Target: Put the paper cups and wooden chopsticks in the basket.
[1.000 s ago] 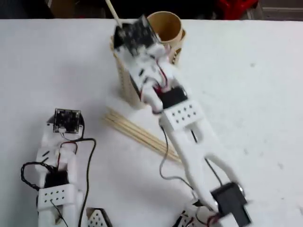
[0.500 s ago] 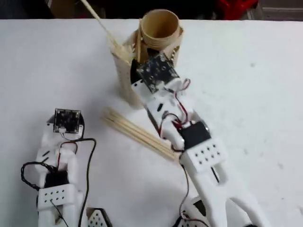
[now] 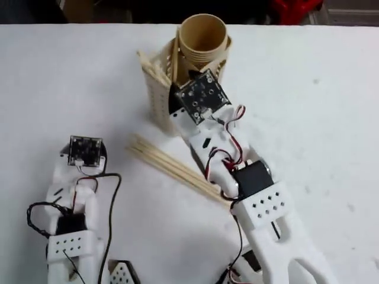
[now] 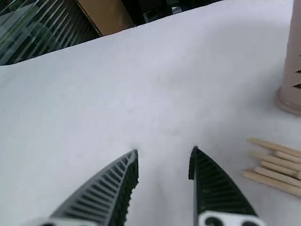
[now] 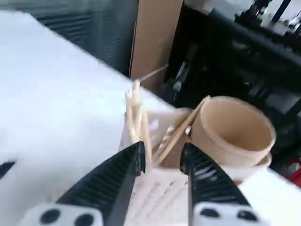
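A cream slatted basket [image 3: 159, 100] stands at the table's far middle, with stacked paper cups [image 3: 203, 36] in its right part and several wooden chopsticks [image 3: 153, 64] leaning in its left part. A bundle of several chopsticks [image 3: 177, 168] lies on the table in front of it. My right gripper [image 5: 162, 157] hangs open and empty just above the near side of the basket [image 5: 160, 197], facing the cups [image 5: 233, 132] and the upright sticks [image 5: 137, 117]. My left gripper [image 4: 163, 153] is open over bare table, with the chopstick ends [image 4: 275, 167] to its right.
The white table [image 3: 308, 106] has free room to the right and the far left. Dark clutter and a cardboard box [image 5: 155, 42] stand beyond the far edge. The right arm [image 3: 237, 171] crosses over the near end of the lying chopsticks.
The right gripper let go of the chopstick it held up over the basket; that stick now rests in the basket. The right arm drew back toward the near side. The left arm stayed still.
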Action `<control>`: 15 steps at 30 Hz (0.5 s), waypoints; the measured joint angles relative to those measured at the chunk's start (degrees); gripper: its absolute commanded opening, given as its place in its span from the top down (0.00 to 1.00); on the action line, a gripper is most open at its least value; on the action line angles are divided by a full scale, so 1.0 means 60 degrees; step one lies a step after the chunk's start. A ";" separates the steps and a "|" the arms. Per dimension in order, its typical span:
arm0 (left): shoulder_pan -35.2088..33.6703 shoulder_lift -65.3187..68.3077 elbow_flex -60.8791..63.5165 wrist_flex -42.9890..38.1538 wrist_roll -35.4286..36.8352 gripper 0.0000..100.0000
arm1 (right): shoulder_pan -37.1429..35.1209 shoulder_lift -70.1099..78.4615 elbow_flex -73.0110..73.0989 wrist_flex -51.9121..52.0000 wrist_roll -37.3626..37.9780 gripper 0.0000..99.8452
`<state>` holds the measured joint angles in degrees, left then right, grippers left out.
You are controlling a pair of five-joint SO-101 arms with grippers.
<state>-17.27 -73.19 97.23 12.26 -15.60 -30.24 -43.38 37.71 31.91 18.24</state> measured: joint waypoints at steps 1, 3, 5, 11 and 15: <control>0.0000 0.0000 0.0000 0.0000 0.0000 0.81 | -0.0015 0.0000 0.0000 0.0440 0.0000 0.87; 0.0000 0.0000 0.0000 0.0000 0.0000 0.81 | -0.0073 0.0000 0.0000 0.1568 0.0044 0.87; 0.0000 0.0000 0.0000 0.0000 0.0000 0.81 | -0.0264 0.0000 0.0073 0.2828 0.0440 0.87; 0.0000 0.0000 0.0000 0.0000 0.0000 0.81 | -0.1436 0.0088 0.0879 0.4835 0.1890 0.87; 0.0000 0.0000 0.0000 0.0000 0.0000 0.81 | -0.1509 0.1231 0.0967 0.4835 0.1993 0.88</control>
<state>-17.27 -73.19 97.23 12.26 -15.60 -39.30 -36.00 43.52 60.92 30.20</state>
